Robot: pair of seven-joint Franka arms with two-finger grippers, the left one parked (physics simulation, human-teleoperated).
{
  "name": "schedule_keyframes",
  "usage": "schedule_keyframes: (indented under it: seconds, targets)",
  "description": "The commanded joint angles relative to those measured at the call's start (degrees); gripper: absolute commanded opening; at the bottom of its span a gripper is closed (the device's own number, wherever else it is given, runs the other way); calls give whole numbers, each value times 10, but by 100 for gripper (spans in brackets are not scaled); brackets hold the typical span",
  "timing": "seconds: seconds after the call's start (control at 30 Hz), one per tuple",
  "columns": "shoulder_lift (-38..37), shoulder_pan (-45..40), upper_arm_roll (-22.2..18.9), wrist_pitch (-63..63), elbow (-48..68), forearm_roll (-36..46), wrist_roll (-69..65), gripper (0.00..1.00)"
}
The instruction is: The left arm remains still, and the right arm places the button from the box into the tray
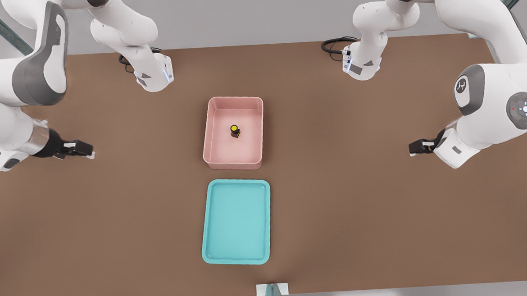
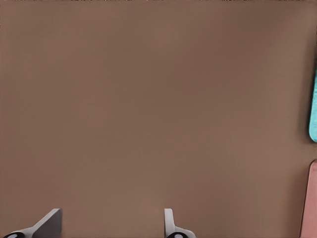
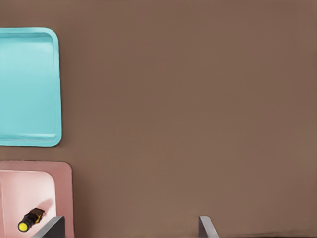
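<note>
Nearest the front camera, the tray (image 1: 234,182) lies flat on the brown table (image 1: 361,206), long side running away from the camera. Nothing is in it. It sits at 6 o'clock from the box (image 1: 209,137), with a strip of bare table between them, so the two do not touch.

The box stands just past the tray, near the middle of the table. The button (image 1: 234,130) rests on its floor, about central and slightly toward 3 o'clock, clear of all four walls. Its yellow cap shows above the dark base.

The gripper (image 1: 91,153) is at 9 o'clock from the box, well apart from it, over bare table at the front view's left. It points toward 3 o'clock, at the box. How high it sits above the table I cannot tell. In the right wrist view its two fingers (image 3: 53,228) stand wide apart with only table between them: the claw is fully spread and holds nothing. That same view catches the tray, a corner of the box and the button inside it off to one side, none of them between the fingers.

Farther back, the right arm (image 1: 16,84) rises from the gripper and bends round to its base (image 1: 153,75) at the table's far edge, at about 11 o'clock from the box.
</note>
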Motion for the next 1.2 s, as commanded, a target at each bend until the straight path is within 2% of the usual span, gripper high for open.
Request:
schedule_keyframes:
  seconds: [0.0, 0.13, 0.17, 0.2, 0.27, 0.33, 0.37, 0.4, 0.43, 0.47, 0.5, 0.53, 0.6, 0.63, 0.73, 0.9, 1.17]
  targets:
    - [0, 9, 0, -5, 3, 4, 9, 100]
    - [0, 13, 6, -6, 2, 11, 10, 100]
    - [0, 45, 63, -1, 3, 40, 16, 100]
    - [0, 142, 78, 6, 4, 7, 66, 100]
    - [8, 175, 88, 20, 4, 18, 91, 100]
    - [51, 251, 91, 48, 4, -20, 138, 100]
    - [58, 268, 89, 91, -11, 17, 152, 100]
    - [63, 308, 86, 101, -16, 12, 334, 100]
    - [16, 335, 72, 120, -104, -13, 406, 100]
    - [7, 334, 93, 160, -145, -16, 476, 100]
    - [10, 352, 118, 252, -194, -34, 568, 100]
    - [10, 360, 120, 291, -238, -45, 575, 100]
    - [22, 364, 122, 346, -265, -45, 591, 100]
    - [24, 368, 120, 422, -321, -64, 617, 100]
    - [14, 370, 79, 555, -422, -74, 604, 100]
    - [47, 395, 83, 620, -407, -73, 702, 100]
    - [87, 413, 98, 693, -430, -74, 728, 100]
